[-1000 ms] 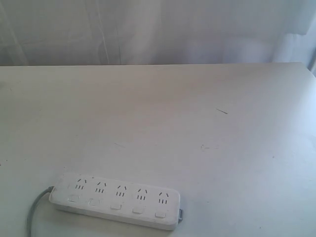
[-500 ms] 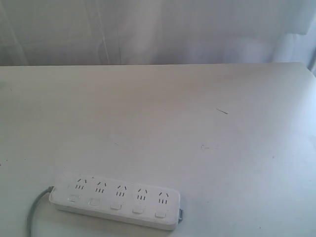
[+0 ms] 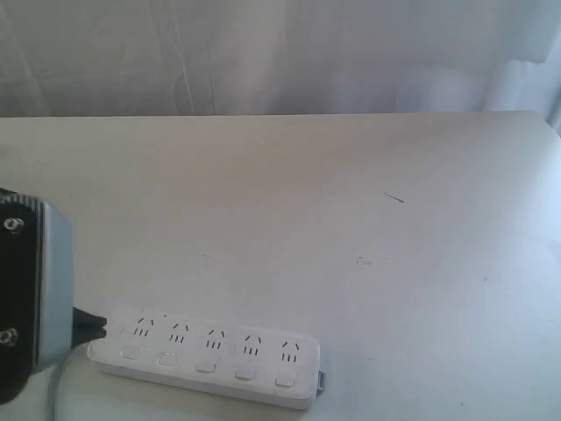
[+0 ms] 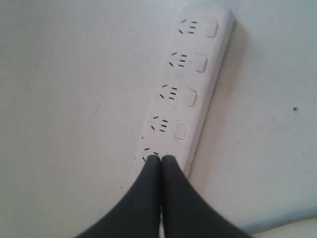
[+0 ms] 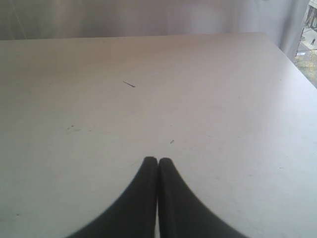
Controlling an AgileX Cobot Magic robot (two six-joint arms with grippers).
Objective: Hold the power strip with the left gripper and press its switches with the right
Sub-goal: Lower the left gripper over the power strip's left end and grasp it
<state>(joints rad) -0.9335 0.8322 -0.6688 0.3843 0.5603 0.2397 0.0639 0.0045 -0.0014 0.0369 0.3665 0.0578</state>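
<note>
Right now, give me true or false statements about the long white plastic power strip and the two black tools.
1. The long white plastic power strip lies flat on the white table. True.
2. It has five small white square switches in a row. True.
3. The black left tool is spread wide open. False: its jaws are shut, at the strip's cord end.
4. The black right tool is pressing a switch. False: it is shut over bare table.
5. Nothing is plugged into the sockets. True.
</note>
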